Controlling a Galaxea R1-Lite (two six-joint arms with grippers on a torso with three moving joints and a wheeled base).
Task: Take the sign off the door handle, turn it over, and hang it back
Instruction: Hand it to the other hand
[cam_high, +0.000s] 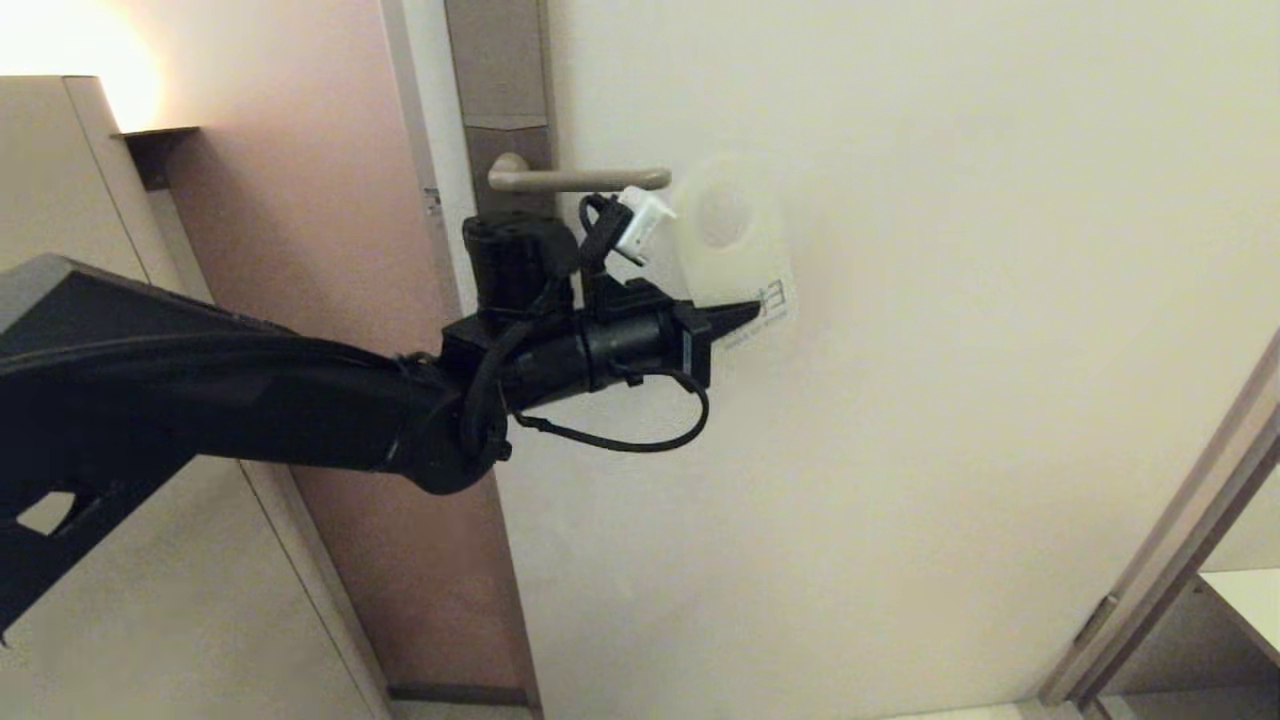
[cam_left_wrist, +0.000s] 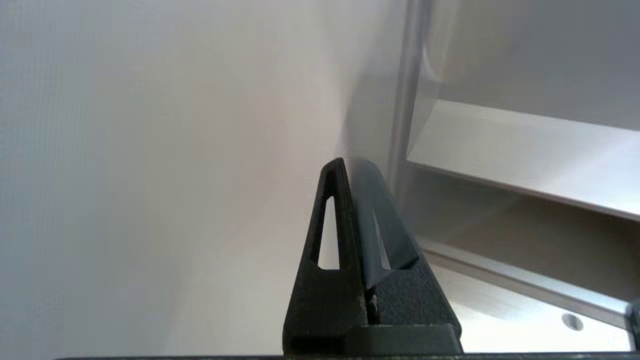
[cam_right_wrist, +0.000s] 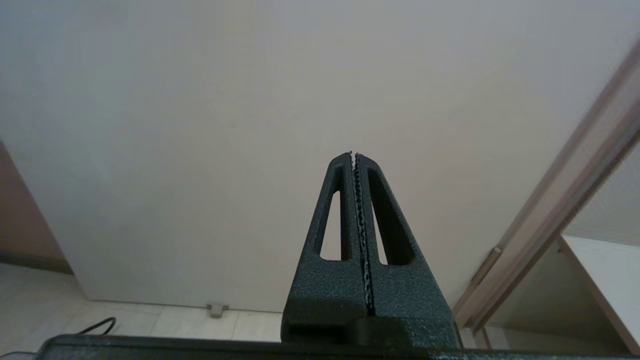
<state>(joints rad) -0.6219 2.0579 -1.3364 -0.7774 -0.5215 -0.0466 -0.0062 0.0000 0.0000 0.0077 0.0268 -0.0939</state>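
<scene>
Pale door (cam_high: 900, 400) ahead; my left gripper (cam_high: 752, 312) clamps sign (cam_high: 735, 245), white face out, long axis near-upright, hole end just off door handle (cam_high: 580, 179) tip; right gripper (cam_right_wrist: 354, 155) closed, empty.

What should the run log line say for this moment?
stage: sign off handle | left gripper: shut on sign, right of door handle | white face showing | right gripper: shut, parked

A hotel-style room entrance; cream door (cam_high: 900, 450), lever handle (cam_high: 580, 179), hanging room-service sign (cam_high: 735, 250).
</scene>
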